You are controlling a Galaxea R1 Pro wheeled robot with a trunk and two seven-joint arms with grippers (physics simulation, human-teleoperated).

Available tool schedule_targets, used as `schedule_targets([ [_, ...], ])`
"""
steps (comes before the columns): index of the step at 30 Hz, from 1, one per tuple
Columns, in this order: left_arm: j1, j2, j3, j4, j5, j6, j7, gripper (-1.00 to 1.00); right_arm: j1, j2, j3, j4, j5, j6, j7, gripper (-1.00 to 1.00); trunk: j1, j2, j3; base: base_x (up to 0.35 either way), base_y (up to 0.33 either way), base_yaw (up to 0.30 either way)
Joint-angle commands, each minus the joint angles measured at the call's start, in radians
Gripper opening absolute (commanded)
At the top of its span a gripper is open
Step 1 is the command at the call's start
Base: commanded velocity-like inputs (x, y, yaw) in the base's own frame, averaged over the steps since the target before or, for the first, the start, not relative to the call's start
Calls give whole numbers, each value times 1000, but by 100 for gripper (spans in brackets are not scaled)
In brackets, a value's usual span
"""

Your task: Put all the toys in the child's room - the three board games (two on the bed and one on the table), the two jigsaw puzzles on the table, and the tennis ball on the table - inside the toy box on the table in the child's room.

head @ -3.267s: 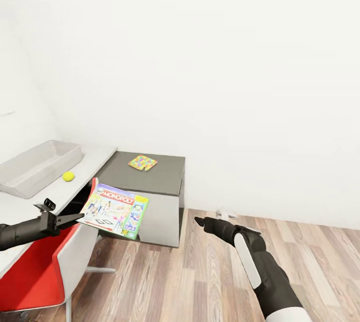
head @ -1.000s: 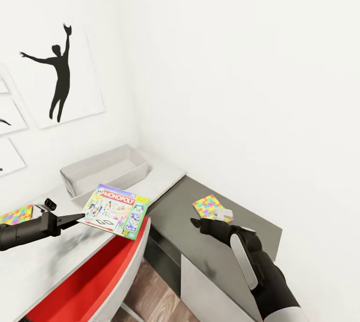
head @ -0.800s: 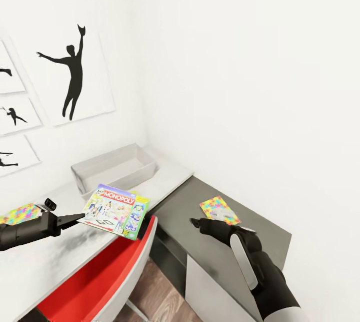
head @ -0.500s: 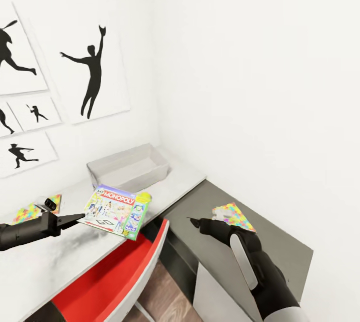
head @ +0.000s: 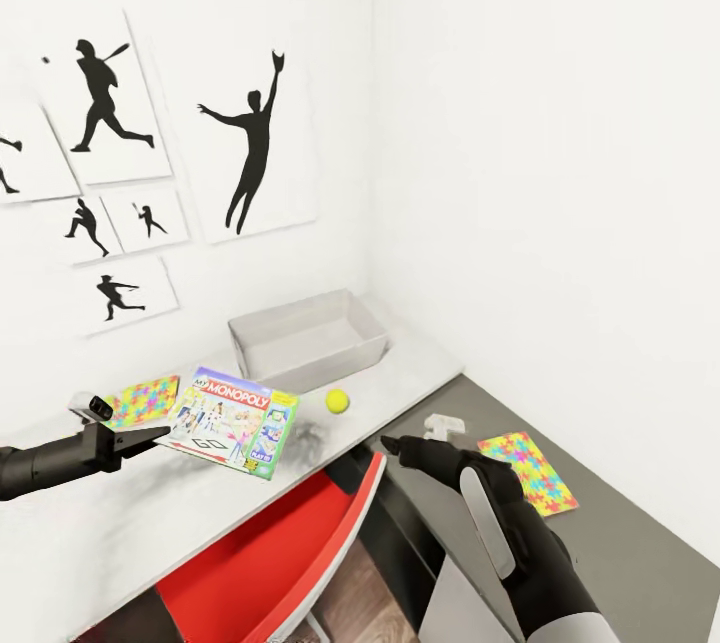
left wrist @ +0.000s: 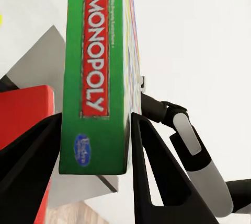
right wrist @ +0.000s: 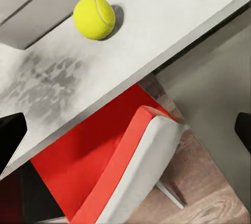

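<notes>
1. A long pale bench point(head: 150, 513) runs under the left hand point(head: 150, 437), against a white wall hung with black silhouette prints point(head: 250, 148).
2. A dark grey cabinet point(head: 610, 543), joined lower to the bench, lies below and beyond the right hand point(head: 392, 445).
3. A red chair point(head: 280, 563) sits tucked under the bench, between the two hands.
4. The light-grey toy box point(head: 310, 341) rests on the bench, well ahead of the left hand.
5. The left hand grips a green-edged Monopoly game point(head: 232, 420) by its edge, held above the bench.
6. One jigsaw point(head: 145, 399) lies on the bench just beyond the left hand; another jigsaw point(head: 527, 472) lies on the cabinet beside the right hand.
7. A tennis ball point(head: 338, 401) sits on the bench between game and toy box.
8. The right hand's fingers stand apart, holding nothing.
</notes>
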Motion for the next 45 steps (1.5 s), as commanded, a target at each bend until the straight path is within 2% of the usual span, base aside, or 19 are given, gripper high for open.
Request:
schedule_targets([
  [1,-1,0,0,0,3,10,-4,-100,-1,0,-1,-1,2,5,3,100,1,-2,-2,3,2,290],
  [14,-1,0,0,0,3,10,-4,-100,-1,-1,-2,-1,2,5,4,100,1,-2,-2,76,0,270],
  [40,-1,1,3,0,4,10,-4,-100,-1,-1,-3,0,2,-36,5,100,1,-2,-2,45,1,11],
  [45,-1,0,2,0,4,10,-4,-100,-1,-1,-3,0,2,-35,5,100,1,-2,-2,96,88,148],
])
